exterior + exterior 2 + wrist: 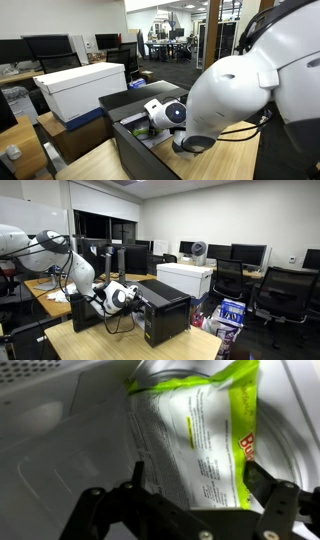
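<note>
A white snack bag with lime-green edges and red lettering (200,435) lies inside a pale, white-walled compartment (50,460) in the wrist view. My gripper (195,470) is open, its two black fingers standing on either side of the bag's lower end, close to it but not closed on it. In both exterior views the arm reaches sideways, with the gripper (151,122) (130,295) at the opening of a black box-shaped appliance (150,158) (165,310) on the wooden table. The bag is partly visible in the first exterior view.
A white cardboard box (80,85) (186,277) stands beside the black appliance. Desks with monitors (225,252) and office chairs (285,290) fill the room behind. Packaged goods (230,312) sit low by the table (120,340).
</note>
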You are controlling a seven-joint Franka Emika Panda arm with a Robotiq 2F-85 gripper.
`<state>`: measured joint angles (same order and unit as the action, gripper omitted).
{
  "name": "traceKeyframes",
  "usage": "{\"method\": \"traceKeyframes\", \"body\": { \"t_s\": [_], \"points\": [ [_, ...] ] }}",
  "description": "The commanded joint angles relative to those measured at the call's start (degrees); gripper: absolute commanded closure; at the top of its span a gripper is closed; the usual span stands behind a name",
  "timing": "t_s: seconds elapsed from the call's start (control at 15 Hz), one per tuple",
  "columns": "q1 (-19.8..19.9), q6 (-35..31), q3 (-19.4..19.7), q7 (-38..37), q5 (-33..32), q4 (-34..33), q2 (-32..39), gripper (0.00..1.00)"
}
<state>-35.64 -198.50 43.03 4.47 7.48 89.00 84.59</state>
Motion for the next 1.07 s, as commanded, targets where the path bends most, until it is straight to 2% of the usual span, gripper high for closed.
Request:
{"method": "traceKeyframes", "body": {
  "t_s": [0.0,0.2,0.4,0.53,0.6,1.0],
  "points": [
    [7.5,0.0,-5.9,5.2,-7.0,-3.6,-1.8,0.00],
    [11.4,-0.6,-10.7,8.0,-12.2,-3.0,-4.1,0.00],
    [11.5,-1.0,-10.0,8.7,-10.2,-5.4,-2.6,0.00],
    [11.6,-1.0,-9.8,9.3,-10.6,-4.6,-2.8,0.00],
    [11.1,-1.0,-9.5,9.5,-10.1,-4.6,-2.5,0.22],
    [10.4,-1.0,-8.5,10.6,-9.9,-4.3,-2.0,0.62]
  ]
}}
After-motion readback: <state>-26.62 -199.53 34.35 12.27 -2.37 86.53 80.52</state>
